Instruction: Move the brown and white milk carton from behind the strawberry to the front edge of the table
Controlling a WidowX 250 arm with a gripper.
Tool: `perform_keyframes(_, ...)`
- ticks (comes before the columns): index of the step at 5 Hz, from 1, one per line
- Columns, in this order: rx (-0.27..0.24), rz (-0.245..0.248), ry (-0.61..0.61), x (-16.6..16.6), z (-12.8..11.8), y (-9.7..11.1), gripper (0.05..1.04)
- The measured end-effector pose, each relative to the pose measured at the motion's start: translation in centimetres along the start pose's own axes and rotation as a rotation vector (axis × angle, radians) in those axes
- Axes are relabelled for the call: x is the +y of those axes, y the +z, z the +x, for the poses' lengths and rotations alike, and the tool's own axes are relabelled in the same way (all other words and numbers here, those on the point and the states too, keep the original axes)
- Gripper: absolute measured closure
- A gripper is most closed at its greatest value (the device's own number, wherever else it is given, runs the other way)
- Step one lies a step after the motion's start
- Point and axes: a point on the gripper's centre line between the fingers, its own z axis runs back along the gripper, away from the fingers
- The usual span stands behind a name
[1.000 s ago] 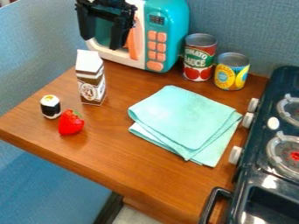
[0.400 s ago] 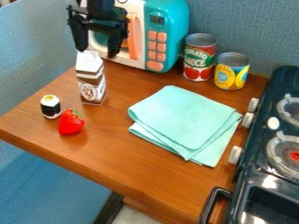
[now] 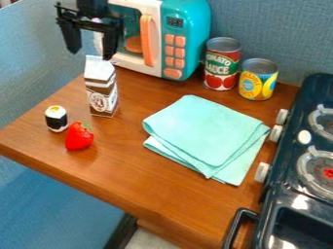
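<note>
The black metal-and-plastic pincer (image 3: pixel 91 52) hangs parted, empty, near the brown-and-white gabled carton (image 3: pixel 101 92); that stands by the left edge of the brown wooden desk (image 3: pixel 149 180); probably light, stiff but dentable; best held mid-sides.

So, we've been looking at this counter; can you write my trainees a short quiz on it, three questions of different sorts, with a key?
1. Multiple choice: which of these is nearest to the pincer?
a) the stove
b) the brown-and-white carton
c) the shorter can

2. True or false: the teal cloth lies folded on the wooden table.

3. Fill in the blank: the red toy fruit lying beside the small black-and-white piece is a ____.

Key: 1 b; 2 true; 3 strawberry.
</note>
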Motion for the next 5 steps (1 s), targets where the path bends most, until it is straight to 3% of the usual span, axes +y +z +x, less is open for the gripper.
perform_keyframes(2,-0.029,0.0,0.005,0.7,0.6,1.0,0.079)
perform_keyframes(4,0.055,0.001,0.007,0.7,0.9,-1.5,0.079)
perform_keyframes(5,0.058,-0.001,0.011,0.7,1.1,-1.6,0.079)
